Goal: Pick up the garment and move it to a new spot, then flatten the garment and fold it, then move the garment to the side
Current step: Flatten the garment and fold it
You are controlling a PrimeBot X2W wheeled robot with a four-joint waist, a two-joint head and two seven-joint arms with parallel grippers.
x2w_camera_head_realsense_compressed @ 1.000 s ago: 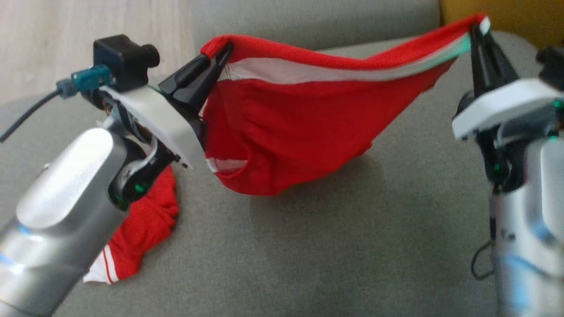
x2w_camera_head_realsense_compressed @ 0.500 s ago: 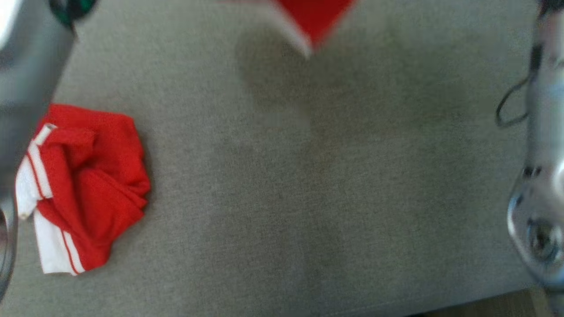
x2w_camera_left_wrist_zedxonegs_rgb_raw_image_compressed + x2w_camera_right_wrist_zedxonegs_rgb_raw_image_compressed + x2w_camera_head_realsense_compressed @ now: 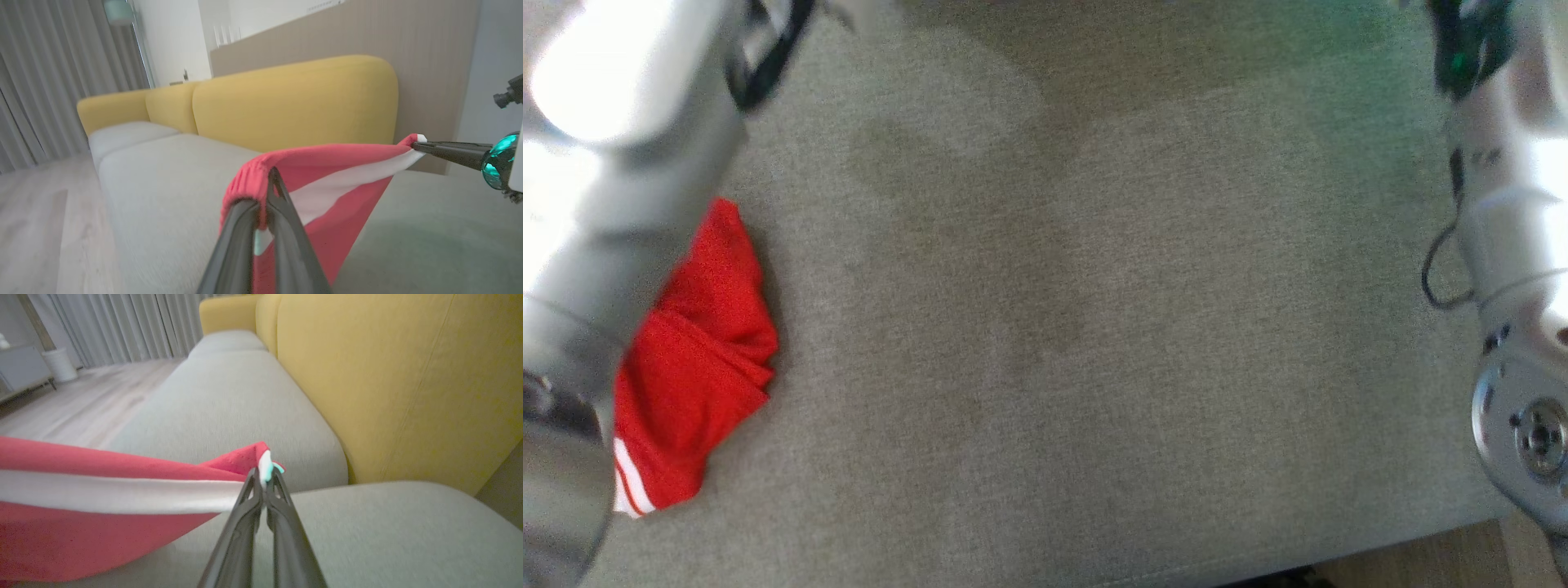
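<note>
Head view: the garment (image 3: 694, 367) lies crumpled at the left edge of the grey seat cushion (image 3: 1094, 327), partly under your left forearm (image 3: 613, 171).

Left wrist view: your left gripper (image 3: 266, 192) is pinched tight on the gathered waistband of the red shorts (image 3: 327, 179). Their long axis stretches across to your right gripper (image 3: 421, 145).

Right wrist view: the right gripper (image 3: 263, 475) is clamped on the shorts' other end.

The garment sits low on the left arm's side, so that arm is nearer, but both hands are full.
</note>
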